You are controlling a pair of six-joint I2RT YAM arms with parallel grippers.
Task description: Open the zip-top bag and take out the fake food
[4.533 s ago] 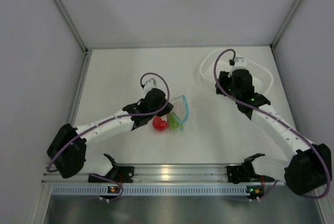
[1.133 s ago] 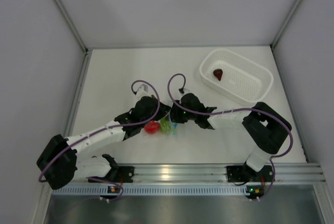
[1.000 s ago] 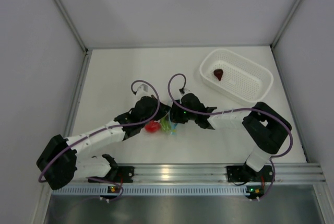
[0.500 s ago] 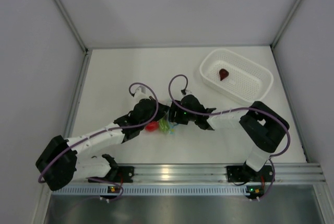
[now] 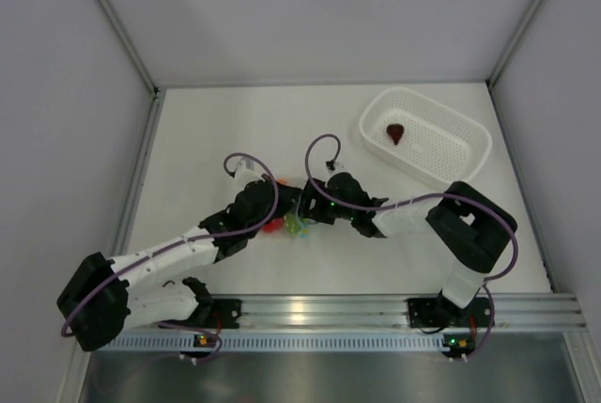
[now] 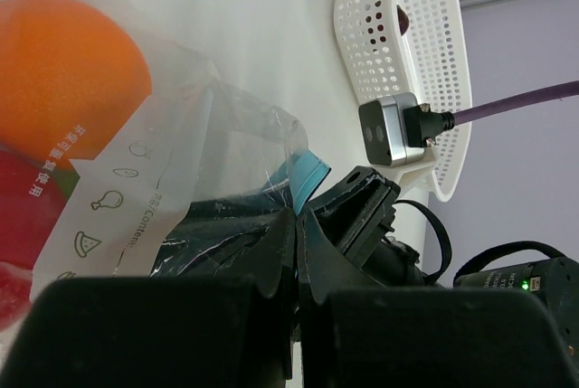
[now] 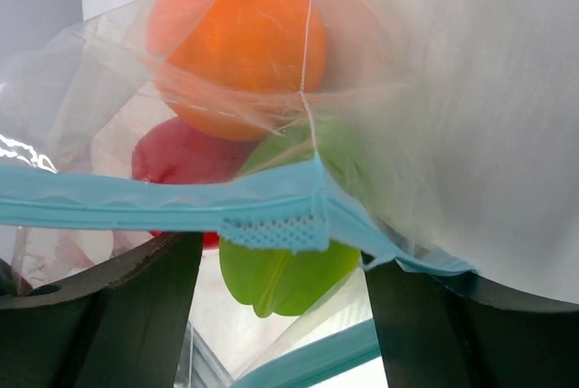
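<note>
White counter (image 5: pixel 235 121), grey walls. Zip-top bag (image 5: pixel 297 224) mid-counter, nearer near edge. Left gripper (image 6: pixel 296 225) pinching bag film. Right gripper (image 7: pixel 276 257) spread, teal zip strip (image 7: pixel 136 207) across it. Orange ball (image 7: pixel 244 40), red ball (image 7: pixel 181 157), green piece (image 7: pixel 285 279) inside bag. Maroon piece (image 5: pixel 396 132) in basket (image 5: pixel 470 154), far right corner.

I had both arms folded low and reaching inward, forearms running toward each other until the wrists nearly met. My left gripper (image 5: pixel 280 219) pointed right, its jaws pressed together on a fold of the zip-top bag (image 6: pixel 181 162). My right gripper (image 5: pixel 304 211) faced it, pointing left, fingers (image 7: pixel 99 307) spread wide apart.
</note>
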